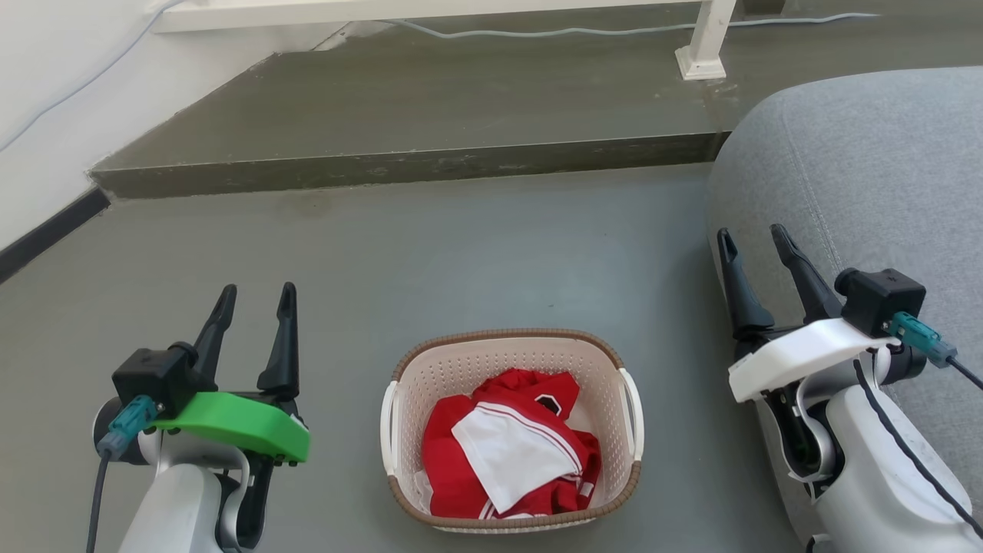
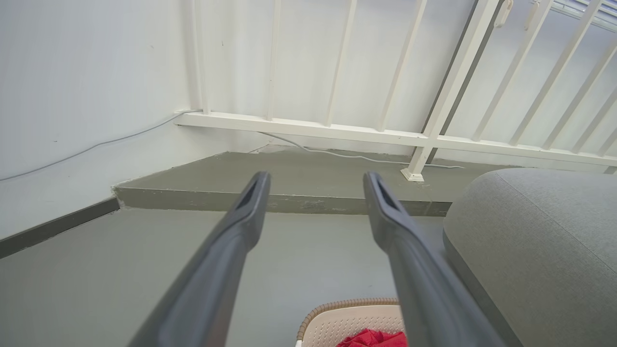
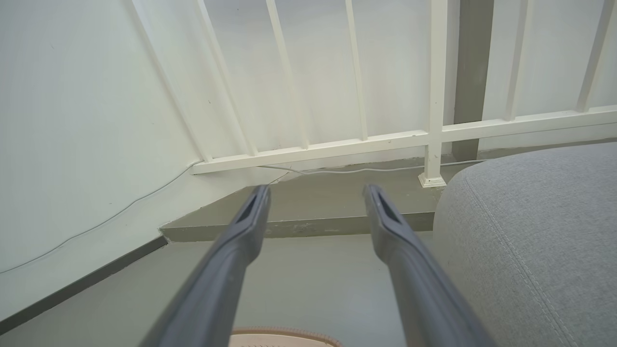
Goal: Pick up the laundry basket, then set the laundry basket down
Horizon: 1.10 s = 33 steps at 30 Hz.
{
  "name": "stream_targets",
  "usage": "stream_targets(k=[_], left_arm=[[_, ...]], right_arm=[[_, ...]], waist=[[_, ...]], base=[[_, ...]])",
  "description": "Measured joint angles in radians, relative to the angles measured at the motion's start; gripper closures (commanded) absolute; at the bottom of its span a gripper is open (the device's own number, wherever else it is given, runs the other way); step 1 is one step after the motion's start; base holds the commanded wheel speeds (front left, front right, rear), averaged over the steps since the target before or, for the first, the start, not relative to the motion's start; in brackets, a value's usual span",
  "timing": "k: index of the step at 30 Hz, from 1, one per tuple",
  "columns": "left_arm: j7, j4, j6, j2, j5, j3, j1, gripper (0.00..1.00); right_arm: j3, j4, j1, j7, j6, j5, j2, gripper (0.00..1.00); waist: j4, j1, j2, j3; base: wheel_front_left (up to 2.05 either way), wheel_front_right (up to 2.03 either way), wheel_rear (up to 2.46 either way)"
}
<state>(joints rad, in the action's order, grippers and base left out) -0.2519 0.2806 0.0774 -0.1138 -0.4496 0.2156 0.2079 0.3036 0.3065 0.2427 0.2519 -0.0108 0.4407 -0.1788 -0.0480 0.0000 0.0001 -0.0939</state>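
The laundry basket sits on the floor close in front of the robot, between the two arms and touched by neither, with red and white clothes heaped inside. The left jaws stand well to its left and the right jaws well to its right, both spread wide and empty, pointing away from the robot.

The basket is wider than either pair of jaws, so the lift likely needs both arms on the white side handles. If one side closes late or higher than the other, the basket could tilt and spill the clothes, and smooth plastic may slip between narrow fingers. The right arm works just beside the grey sofa and could brush it when swinging inward. Farther off, a raised step limits where the basket can sit flat.

The head view shows both handles and the whole load. The left wrist view catches a corner of the rim, yet shows the white railing rising beyond the step, which the head view cuts to its base.
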Motion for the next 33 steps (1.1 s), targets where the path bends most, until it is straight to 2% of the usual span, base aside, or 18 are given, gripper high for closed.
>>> stream_targets(k=[23,30,31,33], left_arm=[[0.000,-0.053,0.012,0.037,0.066,-0.058,-0.066,0.00],[0.000,-0.055,0.021,0.044,0.083,-0.074,-0.070,0.00],[0.000,-0.055,0.024,0.045,0.084,-0.074,-0.070,1.00],[0.001,-0.035,0.024,0.049,0.084,-0.071,-0.073,1.00]], right_arm=[[-0.071,-0.074,-0.069,0.000,0.002,-0.082,0.049,0.00],[-0.086,-0.080,-0.089,0.000,0.019,-0.099,0.057,0.00],[-0.089,-0.080,-0.089,0.000,0.020,-0.099,0.057,1.00],[-0.087,-0.062,-0.094,0.000,0.019,-0.098,0.061,1.00]], waist=[[0.002,0.0000,0.0000,-0.015],[0.001,0.0000,0.0000,-0.014],[0.001,0.0000,0.0000,-0.014],[0.001,0.0000,0.0000,-0.014]], base=[[0.00,0.00,0.00],[0.00,0.00,0.00],[0.00,0.00,0.00],[0.00,0.00,0.00]])
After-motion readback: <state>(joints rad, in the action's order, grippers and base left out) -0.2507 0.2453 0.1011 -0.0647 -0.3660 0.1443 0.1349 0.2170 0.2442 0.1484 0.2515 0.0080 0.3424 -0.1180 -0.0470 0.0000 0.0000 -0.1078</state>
